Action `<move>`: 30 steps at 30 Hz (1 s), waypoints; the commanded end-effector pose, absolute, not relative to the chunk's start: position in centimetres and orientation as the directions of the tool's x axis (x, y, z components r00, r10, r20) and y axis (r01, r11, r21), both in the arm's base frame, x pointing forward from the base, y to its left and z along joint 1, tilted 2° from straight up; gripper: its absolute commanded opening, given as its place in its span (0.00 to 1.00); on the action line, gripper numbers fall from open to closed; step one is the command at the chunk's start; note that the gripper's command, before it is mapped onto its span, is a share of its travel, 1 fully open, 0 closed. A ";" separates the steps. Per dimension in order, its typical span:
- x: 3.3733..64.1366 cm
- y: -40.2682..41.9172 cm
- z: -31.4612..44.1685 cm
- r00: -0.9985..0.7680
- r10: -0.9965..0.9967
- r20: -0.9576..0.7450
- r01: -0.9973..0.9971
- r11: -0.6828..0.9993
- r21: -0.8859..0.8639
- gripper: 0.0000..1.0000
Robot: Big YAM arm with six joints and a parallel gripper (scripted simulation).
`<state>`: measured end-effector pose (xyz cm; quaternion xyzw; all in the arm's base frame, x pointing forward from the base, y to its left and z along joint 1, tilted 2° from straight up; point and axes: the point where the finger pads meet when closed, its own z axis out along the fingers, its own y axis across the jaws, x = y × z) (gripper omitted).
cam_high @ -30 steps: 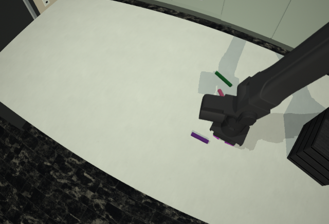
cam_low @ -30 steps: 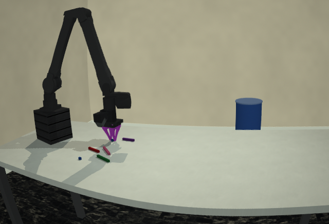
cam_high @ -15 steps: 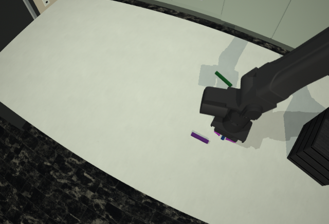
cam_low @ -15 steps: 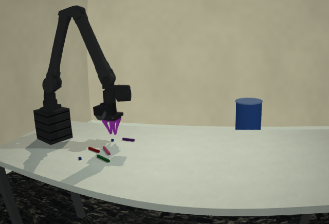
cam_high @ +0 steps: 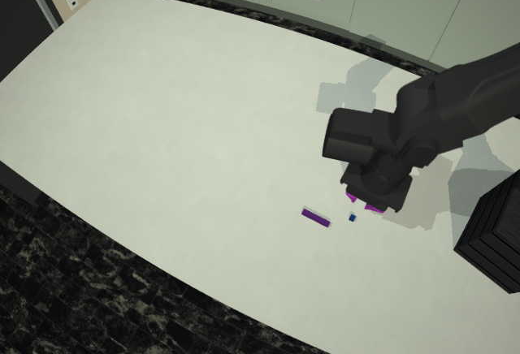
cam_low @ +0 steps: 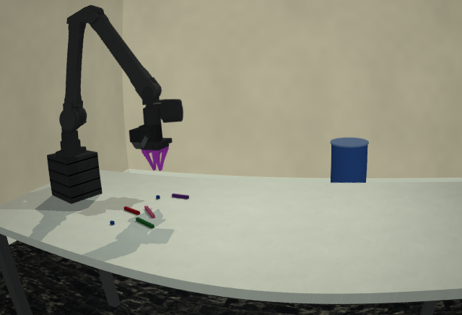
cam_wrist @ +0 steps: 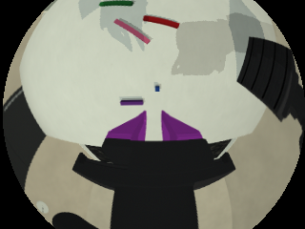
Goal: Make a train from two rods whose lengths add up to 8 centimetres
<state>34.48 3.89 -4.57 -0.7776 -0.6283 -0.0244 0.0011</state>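
Observation:
My gripper [cam_high: 359,205] [cam_low: 157,170] [cam_wrist: 153,114] is partly open and empty, high above the table. A small blue rod [cam_high: 352,218] [cam_low: 157,196] [cam_wrist: 157,89] lies on the table. A purple rod [cam_high: 315,218] [cam_low: 180,196] [cam_wrist: 132,102] lies flat near it, with a clear gap between them; the blue rod is aside of the purple rod's line. A red rod [cam_low: 131,210] [cam_wrist: 161,21], a pink rod [cam_low: 149,212] [cam_wrist: 132,31] and a green rod [cam_low: 144,222] [cam_wrist: 116,4] lie apart. A second blue rod [cam_low: 112,222] lies farther off. The arm hides these four in the top view.
The arm stands on a black ribbed block [cam_high: 496,232] [cam_low: 74,177] [cam_wrist: 267,73]. A large blue cylinder [cam_low: 349,162] stands beyond the table's far edge. Shadows of the arm fall across the red, pink and green rods' area.

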 end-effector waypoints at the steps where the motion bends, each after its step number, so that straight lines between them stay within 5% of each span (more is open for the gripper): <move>1: 35.2 3.6 -4.6 0.210 0.977 0.032 0.978 -0.210 0.016 0.23; 3: 35.2 3.6 -4.6 0.210 0.977 0.032 0.978 -0.210 0.016 0.23; 4: 35.2 3.6 -4.6 0.210 0.977 0.032 0.978 -0.210 0.016 1.00; 30: 34.7 2.7 -4.8 0.149 0.988 0.033 0.988 -0.150 0.028 1.00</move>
